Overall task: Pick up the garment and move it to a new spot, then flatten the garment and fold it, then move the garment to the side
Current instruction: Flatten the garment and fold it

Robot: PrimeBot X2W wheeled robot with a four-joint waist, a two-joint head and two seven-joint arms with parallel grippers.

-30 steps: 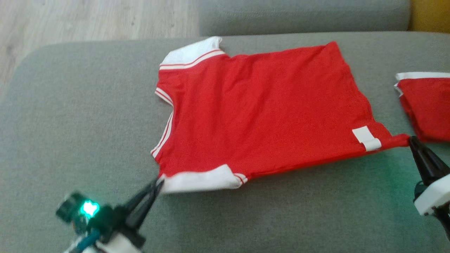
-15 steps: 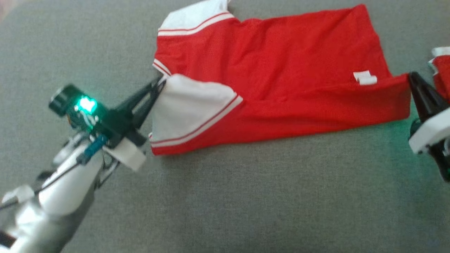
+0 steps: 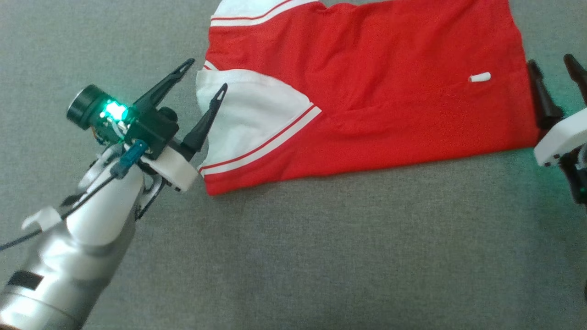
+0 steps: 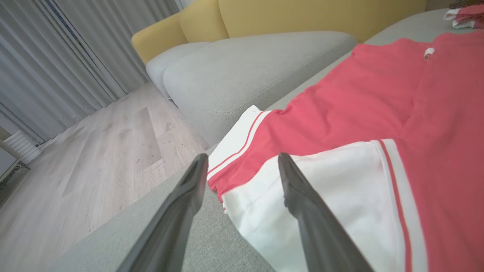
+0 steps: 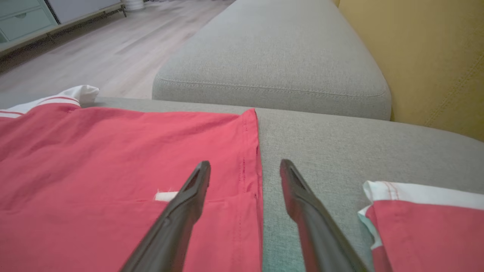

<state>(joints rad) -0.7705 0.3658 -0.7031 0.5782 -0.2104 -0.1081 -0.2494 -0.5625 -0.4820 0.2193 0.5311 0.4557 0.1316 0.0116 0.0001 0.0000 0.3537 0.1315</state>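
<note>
Under the garment, a grey seat [image 3: 293, 266] is spreading out on every side as a broad, plain cushion. Beyond the garment's far edge, a second grey cushion [image 5: 272, 56] is butting up against the seat, with a yellow backrest [image 5: 435, 56] rising beside it and a pale wooden floor [image 4: 94, 151] running off past it.

The garment [image 3: 390, 91], a red shirt with white striped sleeves, is lying flat on the seat. Its near side is lying doubled over onto the body, so one white sleeve [image 3: 247, 110] is resting on top of the red cloth.

At the garment's sleeve end, the left gripper [image 3: 207, 74] is hanging low with its jaws spread wide and grasping nothing. One finger [image 4: 302, 196] is crossing over the white sleeve, the other [image 4: 189, 196] is pointing over bare seat just off the garment's edge.

At the garment's hem end, the right gripper [image 3: 550, 59] is also standing open and empty, its fingers straddling the hem edge: one over red cloth, one over bare seat.

Past the garment's hem, another red-and-white folded piece [image 5: 423, 226] is sitting apart. Near the hem, a small white tag [image 3: 479, 77] is showing on the garment.
</note>
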